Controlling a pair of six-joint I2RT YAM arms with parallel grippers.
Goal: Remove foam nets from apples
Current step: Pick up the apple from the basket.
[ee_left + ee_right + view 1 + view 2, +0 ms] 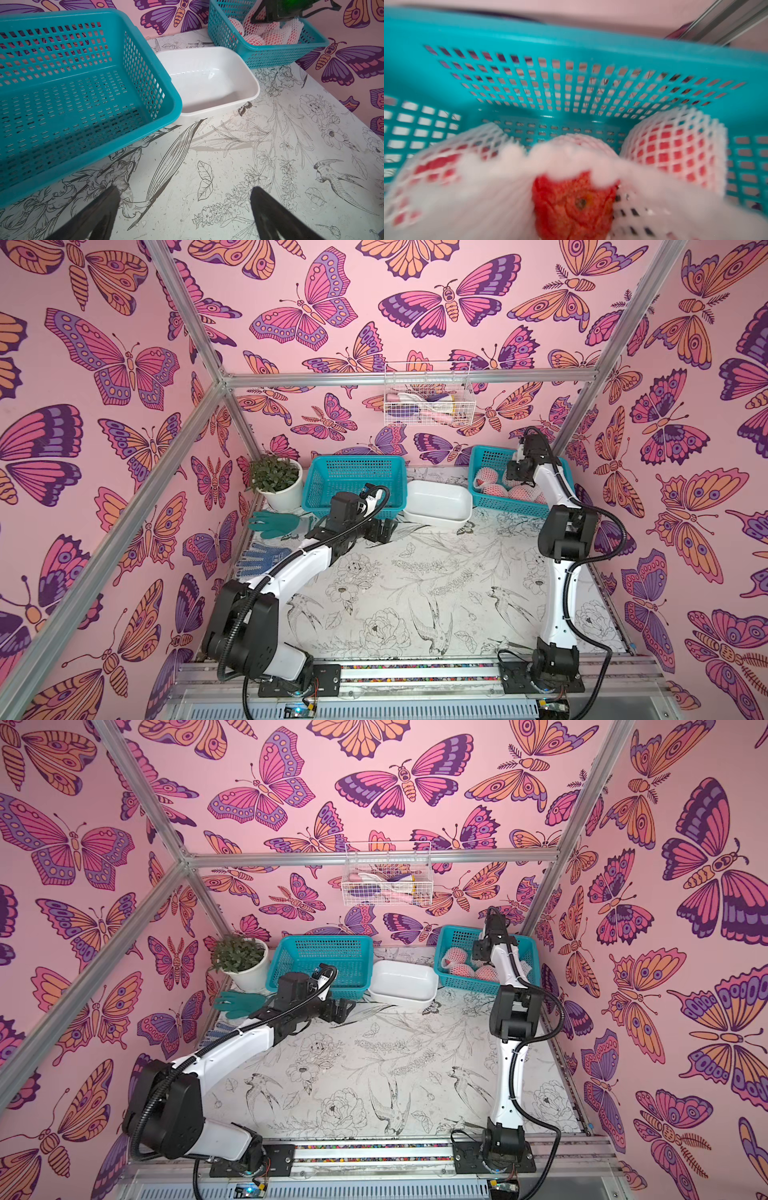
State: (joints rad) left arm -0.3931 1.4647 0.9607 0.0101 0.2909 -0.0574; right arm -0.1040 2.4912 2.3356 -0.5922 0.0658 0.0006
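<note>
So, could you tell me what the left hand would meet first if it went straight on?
Probably the white tub, next to the empty teal basket; its tilt is hard to judge, so the left hand might graze the table first.

**Top views:** both are sitting high above the near edge, side by side, and looking steeply down. They are taking in the whole tabletop (415, 593) and the butterfly-print walls (124, 364), and are sharing almost the same scene.

**Left wrist view:** hovering low over the tabletop and facing the far wall. It is framing the nearer teal basket (62, 104), the white tub (207, 87) and the farther teal basket (270, 56), all of which are also showing in both top views.

**Right wrist view:** sitting inside the farther teal basket, very close and blurring. It is looking across the apples (675, 149) in their foam nets (488, 187) toward the basket's wall.
</note>
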